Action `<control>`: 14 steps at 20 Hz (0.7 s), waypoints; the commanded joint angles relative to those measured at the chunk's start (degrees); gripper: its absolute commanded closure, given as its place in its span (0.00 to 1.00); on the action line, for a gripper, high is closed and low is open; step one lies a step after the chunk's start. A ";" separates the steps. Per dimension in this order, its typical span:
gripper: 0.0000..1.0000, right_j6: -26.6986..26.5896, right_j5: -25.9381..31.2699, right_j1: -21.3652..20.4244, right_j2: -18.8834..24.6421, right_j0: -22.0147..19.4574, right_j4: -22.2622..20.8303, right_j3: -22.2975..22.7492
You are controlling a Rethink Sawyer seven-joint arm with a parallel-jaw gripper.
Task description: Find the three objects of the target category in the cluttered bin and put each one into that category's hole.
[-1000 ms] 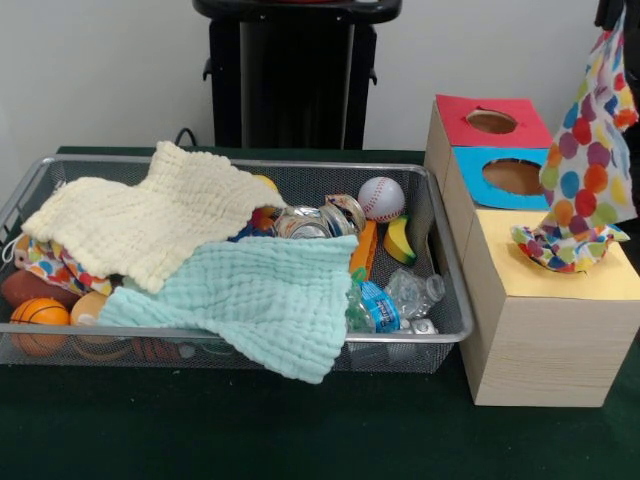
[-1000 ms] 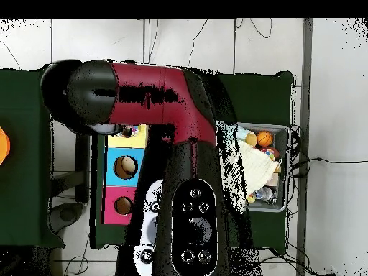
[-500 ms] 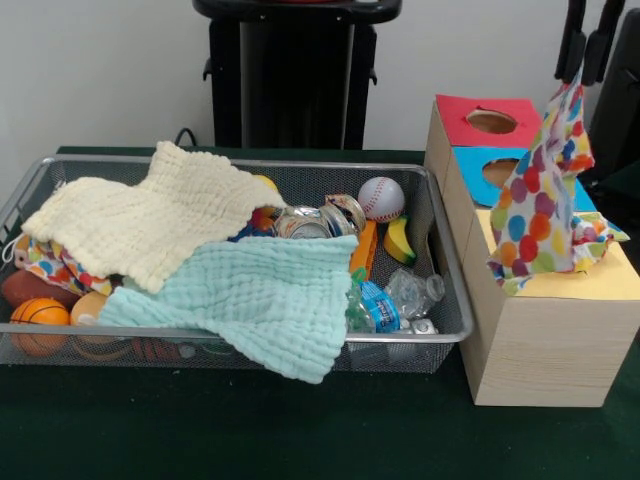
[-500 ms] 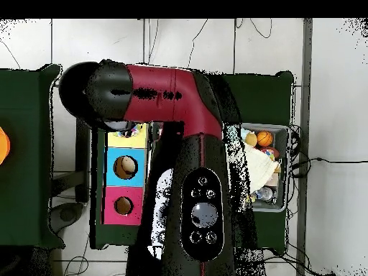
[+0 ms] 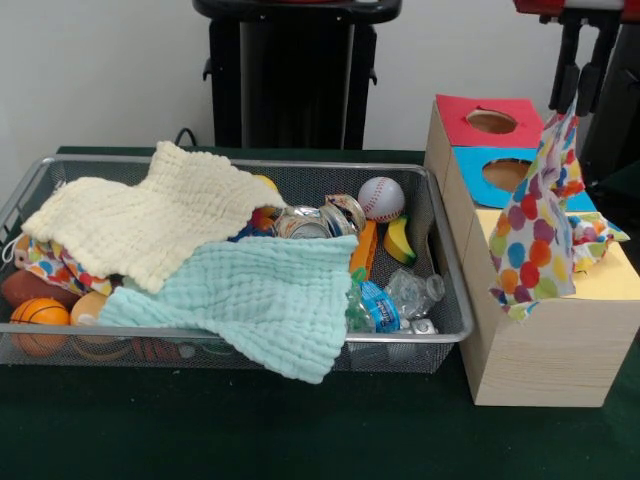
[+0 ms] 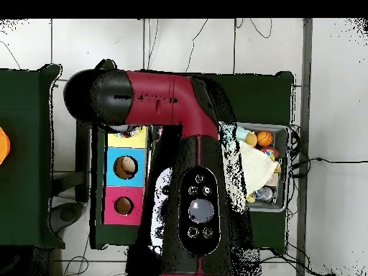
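My gripper (image 5: 575, 103) hangs at the top right of the front view, shut on the top corner of a polka-dot cloth (image 5: 538, 240). The cloth drapes down over the yellow section (image 5: 612, 282) of the wooden sorting box and hides that section's hole. Behind it lie the blue section (image 5: 478, 160) and the red section (image 5: 455, 110), each with an open round hole. In the overhead view the red arm (image 6: 172, 100) covers the gripper and part of the yellow section; the blue hole (image 6: 126, 167) and red hole (image 6: 123, 205) show.
A wire mesh bin (image 5: 230, 160) left of the box holds a cream cloth (image 5: 150, 220), a mint cloth (image 5: 260, 295) hanging over the front rim, a baseball (image 5: 381, 198), a toy banana (image 5: 400, 240), cans (image 5: 308, 222), a plastic bottle (image 5: 395, 300) and a small basketball (image 5: 40, 318).
The gripper has carried the polka-dot cloth from the picture's right edge leftward over the yellow section. The cloth now hangs down that section's front left part. The bin's contents have not moved.
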 commanded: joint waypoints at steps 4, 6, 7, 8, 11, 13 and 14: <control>1.00 7.30 8.07 -2.04 0.27 3.05 -1.03 4.62; 1.00 8.20 10.47 -3.32 -0.16 3.64 -0.34 4.43; 1.00 8.31 11.78 -4.16 -0.39 3.85 -0.12 4.43; 1.00 8.54 12.74 -4.86 -0.59 4.05 0.12 4.55; 1.00 9.10 14.48 -6.54 -1.12 4.53 0.54 5.14; 1.00 9.61 13.93 -7.27 -1.30 4.84 0.90 6.28; 1.00 9.88 13.24 -7.53 -1.41 5.09 0.99 7.07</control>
